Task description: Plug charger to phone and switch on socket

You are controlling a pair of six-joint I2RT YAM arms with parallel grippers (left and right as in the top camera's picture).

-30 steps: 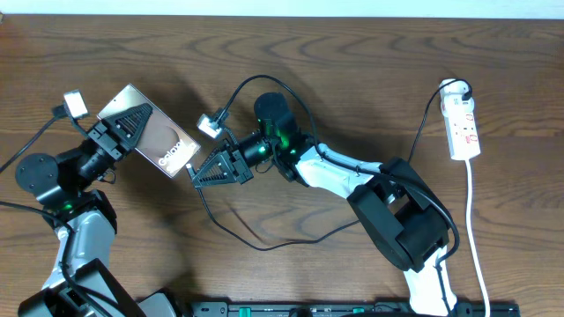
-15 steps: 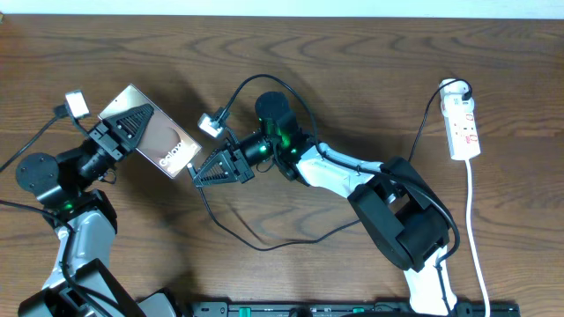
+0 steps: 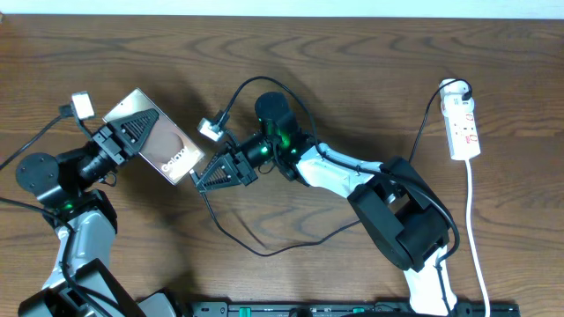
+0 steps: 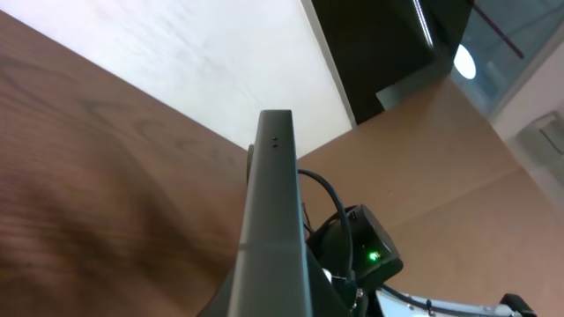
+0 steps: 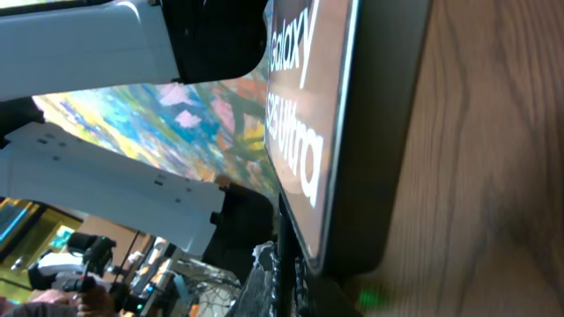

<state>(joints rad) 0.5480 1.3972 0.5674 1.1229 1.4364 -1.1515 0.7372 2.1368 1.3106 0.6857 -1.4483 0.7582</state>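
Over the brown wooden table (image 3: 352, 53), my left gripper (image 3: 132, 130) is clamped on the flat, glossy brownish-grey phone (image 3: 172, 151), which stands edge-on just ahead of it. Its white lettering reads "Galaxy" and "Ultra". The white elongated power strip (image 3: 464, 123) with red marks lies well off to the right of my right arm. My right gripper (image 3: 201, 181) is clenched on the thin black charger cable (image 3: 264, 250), just beside the phone's lower edge.

The counter (image 3: 352, 70) is dark brown wood with wavy, flowing grain. The phone (image 3: 172, 145) has a glossy brownish-grey face with white lettering; in the right wrist view patches of blue, yellow and pink show beyond it. The charger cable (image 3: 264, 253) is black. The power strip (image 3: 464, 123) is white with red switch marks, and its cord (image 3: 470, 202) is white. The right arm (image 3: 339, 172) is white and black, with a green light.
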